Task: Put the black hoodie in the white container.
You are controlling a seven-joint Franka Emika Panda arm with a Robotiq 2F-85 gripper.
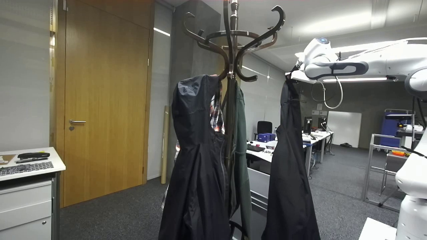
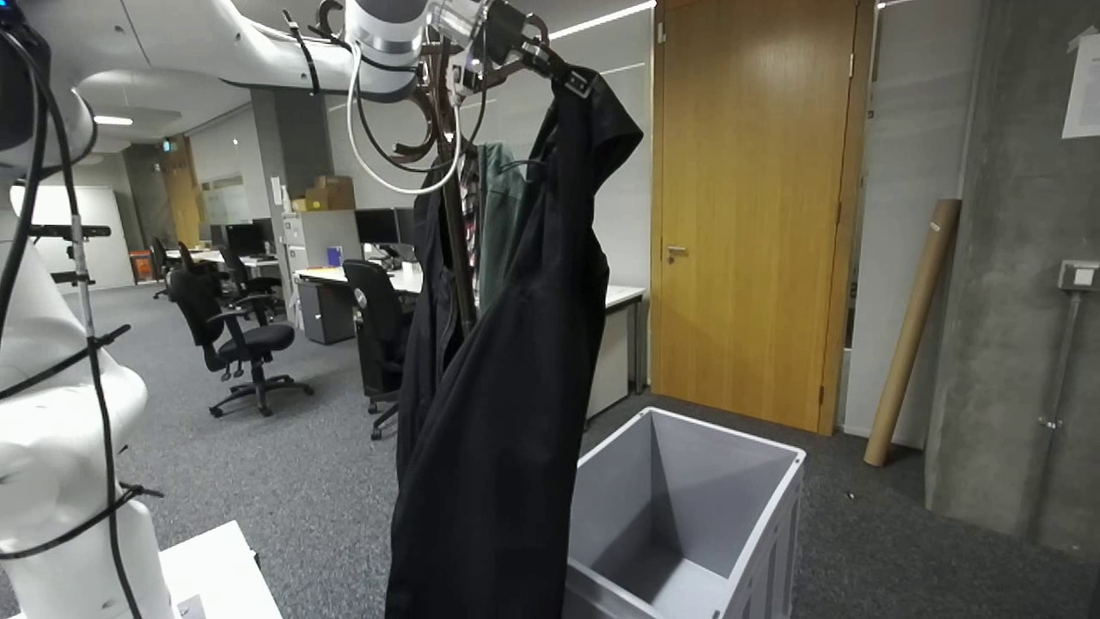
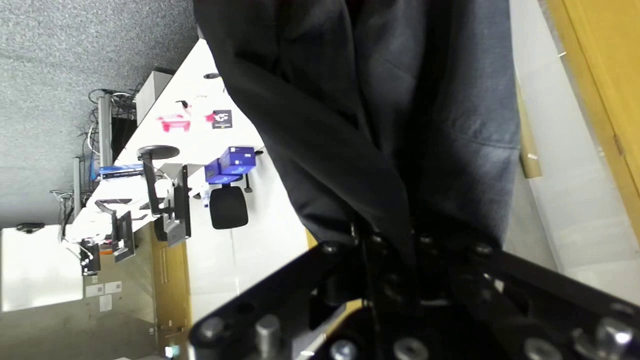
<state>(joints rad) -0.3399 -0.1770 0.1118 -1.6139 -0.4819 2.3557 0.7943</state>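
Gripper [image 2: 574, 82]: in an exterior view, one is clamping a single black hoodie [image 2: 520, 370] by its narrow top; the grasp is presumably standing complete.
White container [image 2: 713, 468]: one is standing partly hidden behind the hanging hoodie, which is apparently not yet lying inside; lowering and releasing are therefore remaining.
Coat rack [image 1: 231, 66]: in an exterior view, one is bearing one black jacket [image 1: 200, 146], one checked garment [image 1: 217, 116] and one grey-green cloth [image 1: 242, 150]; the hoodie is hanging apart from it.
Black hoodie: in the wrist view, its folds are converging at the gripper, its lower end running out of frame.
Blue boxes [image 3: 226, 166]: two are resting on a white desk [image 3: 205, 142].
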